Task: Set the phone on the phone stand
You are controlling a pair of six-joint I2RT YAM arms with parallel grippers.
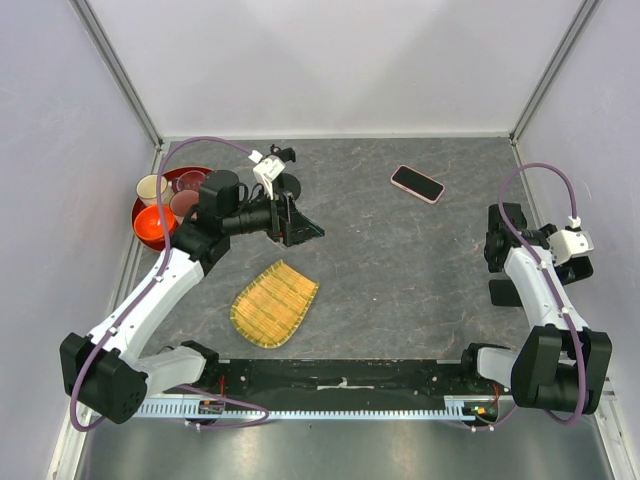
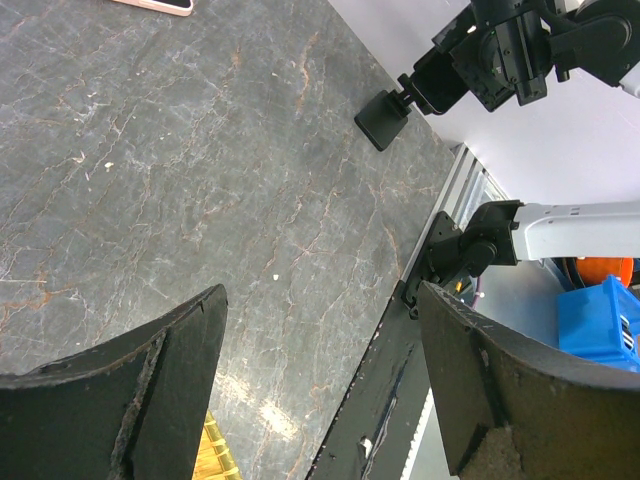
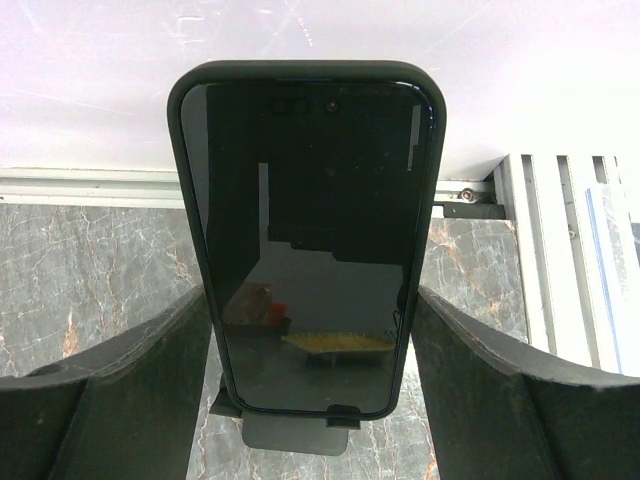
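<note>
Nothing of the task is done yet. The pink-cased phone (image 1: 417,183) lies flat, screen up, on the grey table (image 1: 400,270) toward the far right. Neither arm touches it, and it is well apart from the phone stand (image 1: 289,186), which sits left of centre and holds no phone (its round base and post show just beyond the left arm's wrist).

The left gripper (image 1: 305,228) hovers near that stand with its fingers spread wide and nothing between them. Its own camera shows only bare table in the gap, with the phone's pink edge at the top of that view.

The right gripper (image 3: 312,295) also has its fingers wide apart. They frame an all-black phone (image 3: 310,180) propped upright on a folding stand (image 3: 290,435), which is not the one wanted. They appear to be clamping this black phone by its sides.

By my judgement the whole job remains: reach the pink phone, grasp it by its long edges, carry it across, and seat it in the clamp.
</note>
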